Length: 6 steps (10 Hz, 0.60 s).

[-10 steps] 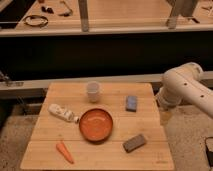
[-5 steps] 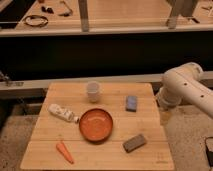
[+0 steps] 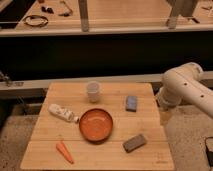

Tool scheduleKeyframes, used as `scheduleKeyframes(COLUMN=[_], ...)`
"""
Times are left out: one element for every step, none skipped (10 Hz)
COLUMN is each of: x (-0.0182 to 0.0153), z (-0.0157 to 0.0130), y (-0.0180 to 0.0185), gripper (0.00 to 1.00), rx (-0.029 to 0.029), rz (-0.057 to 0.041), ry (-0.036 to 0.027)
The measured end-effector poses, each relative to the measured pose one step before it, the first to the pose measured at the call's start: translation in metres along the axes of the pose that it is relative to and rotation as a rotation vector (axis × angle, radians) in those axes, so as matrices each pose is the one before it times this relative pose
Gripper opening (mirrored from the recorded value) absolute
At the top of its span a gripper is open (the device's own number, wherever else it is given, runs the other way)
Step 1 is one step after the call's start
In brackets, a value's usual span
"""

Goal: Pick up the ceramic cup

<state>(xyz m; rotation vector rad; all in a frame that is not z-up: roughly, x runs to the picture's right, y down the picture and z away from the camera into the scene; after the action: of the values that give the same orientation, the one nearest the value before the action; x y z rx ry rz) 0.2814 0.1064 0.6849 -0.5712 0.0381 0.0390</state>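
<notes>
The pincer (image 3: 165, 118) hangs off the right edge of the counter (image 3: 115, 156); whether it is open or closed cannot be told. The ceramic cup (image 3: 93, 91) stands upright at rear centre, well apart from the pincer and behind the orange bowl (image 3: 96, 124).

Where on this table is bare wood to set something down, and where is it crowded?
Bare wood: the back-left corner left of the cup, the gap between the cup and the blue block, and the front edge between the carrot and the grey block. Crowded: mid-table, where the bottle lies close beside the orange bowl. The gripper hangs by the table at its right edge.
</notes>
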Motion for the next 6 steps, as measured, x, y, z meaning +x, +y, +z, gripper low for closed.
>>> scheduleKeyframes(x=[-0.00069, -0.00627, -0.01442, -0.01692, -0.00814, -0.00144], z=[0.00003, -0.00292, -0.00292, -0.00322, -0.00201, -0.00135], y=[0.00045, -0.00353, -0.00385, -0.00448, -0.00275, -0.00174], gripper=[0.73, 0.67, 0.64, 0.64, 0.64, 0.64], rx=[-0.00021, 0.00882, 0.00613, 0.00733, 0.00505, 0.00402], rz=[-0.00249, -0.02015, -0.02783, -0.02546, -0.01561, -0.00584], ry=[0.00093, 0.00861, 0.00607, 0.00529, 0.00602, 0.00335])
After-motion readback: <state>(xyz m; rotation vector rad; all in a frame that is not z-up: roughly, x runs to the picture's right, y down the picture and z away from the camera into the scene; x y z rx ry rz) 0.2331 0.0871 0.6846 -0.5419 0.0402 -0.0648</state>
